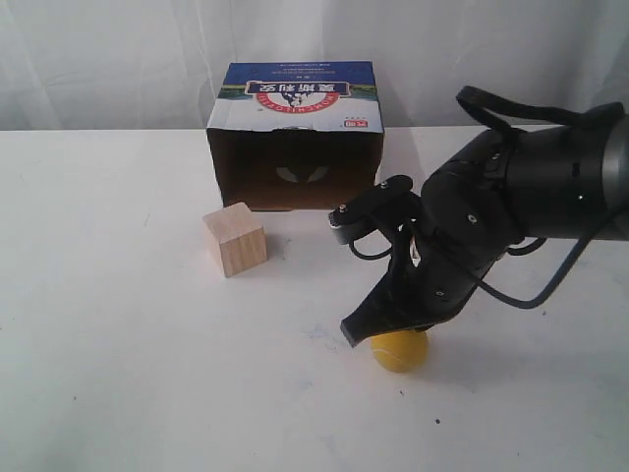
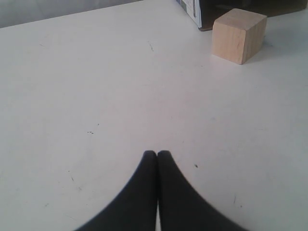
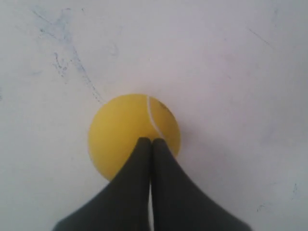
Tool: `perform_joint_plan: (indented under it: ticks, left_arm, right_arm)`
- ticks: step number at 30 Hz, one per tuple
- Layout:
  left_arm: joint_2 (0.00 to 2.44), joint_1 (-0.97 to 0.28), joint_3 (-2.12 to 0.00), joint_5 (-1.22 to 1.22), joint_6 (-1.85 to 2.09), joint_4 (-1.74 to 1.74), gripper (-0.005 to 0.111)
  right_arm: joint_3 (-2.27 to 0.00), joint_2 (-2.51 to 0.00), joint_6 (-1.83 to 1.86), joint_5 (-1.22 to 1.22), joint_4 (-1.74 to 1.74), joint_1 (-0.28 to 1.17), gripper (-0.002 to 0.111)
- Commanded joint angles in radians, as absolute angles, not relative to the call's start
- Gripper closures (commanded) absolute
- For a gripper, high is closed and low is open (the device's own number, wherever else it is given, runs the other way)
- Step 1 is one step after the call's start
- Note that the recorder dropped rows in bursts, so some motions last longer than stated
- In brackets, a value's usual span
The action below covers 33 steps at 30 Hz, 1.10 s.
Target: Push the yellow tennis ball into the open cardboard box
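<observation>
The yellow tennis ball (image 1: 400, 351) lies on the white table near the front right; in the right wrist view the ball (image 3: 122, 132) shows a curved white seam. My right gripper (image 3: 151, 140) is shut, its tips together over the ball's top; in the exterior view the right gripper (image 1: 358, 334) hangs just above the ball's left side. The open cardboard box (image 1: 295, 138) stands at the back centre, its dark opening facing forward. My left gripper (image 2: 157, 153) is shut over bare table, holding nothing; it is out of the exterior view.
A pale wooden cube (image 1: 235, 239) sits in front of the box's left corner, also the cube (image 2: 238, 35) in the left wrist view beside a box corner (image 2: 192, 9). The white table (image 1: 118, 344) stretches wide to the left and front.
</observation>
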<state>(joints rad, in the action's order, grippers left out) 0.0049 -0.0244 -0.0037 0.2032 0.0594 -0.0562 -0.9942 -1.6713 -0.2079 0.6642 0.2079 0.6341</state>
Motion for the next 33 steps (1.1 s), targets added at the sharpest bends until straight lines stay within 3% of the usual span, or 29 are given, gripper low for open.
perform_joint_plan:
  ticks: [1,24,33]
  left_arm:
    - [0.000,-0.022,0.000,0.202,0.052,-0.055,0.107]
    - [0.000,-0.022,0.000,0.202,0.052,-0.055,0.107]
    - [0.000,-0.022,0.000,0.202,0.052,-0.055,0.107]
  right_arm:
    - [-0.988,-1.672,-0.211,0.647,0.211,0.628,0.108]
    - [-0.992,-1.743,-0.211,0.534,0.231,0.624,0.108]
    - [-1.120,-1.776,-0.203,0.539,0.286,0.571,0.108]
